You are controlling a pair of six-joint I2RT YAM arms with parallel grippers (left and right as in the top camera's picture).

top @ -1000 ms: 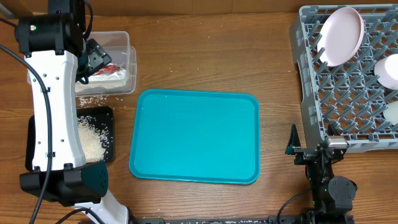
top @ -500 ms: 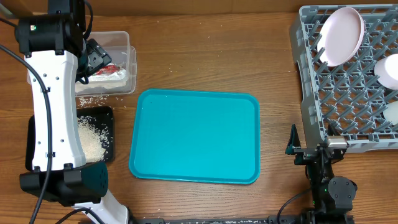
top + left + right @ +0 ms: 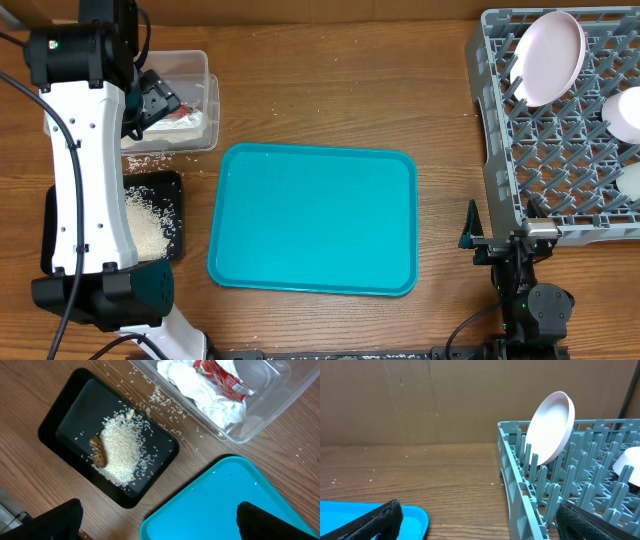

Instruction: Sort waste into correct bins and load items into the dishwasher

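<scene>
The clear tub [image 3: 280, 405] holds the white tissue [image 3: 200, 390] and the red wrapper [image 3: 220, 377]. Beside it, the black tray [image 3: 65, 425] carries a heap of rice [image 3: 122, 450] and a brown food scrap [image 3: 99, 452]. My left gripper [image 3: 160, 525] hangs open and empty, high over the tub [image 3: 190, 55] and the teal tray's corner. In the grey dish rack [image 3: 560, 130] a white plate [image 3: 548, 55] stands on edge, with two white bowls [image 3: 625, 112] at the right. My right gripper [image 3: 485, 525] is open and empty, raised above the rack's near corner [image 3: 520, 485].
A large teal tray [image 3: 313, 220] lies in the middle of the table with nothing on it. Loose rice grains [image 3: 160, 397] are scattered on the wood between tub and black tray. The left arm's white link [image 3: 85, 170] covers part of the black tray from above.
My left wrist has shifted slightly over the tub and now hides more of the red wrapper from above. The right arm has not moved.
</scene>
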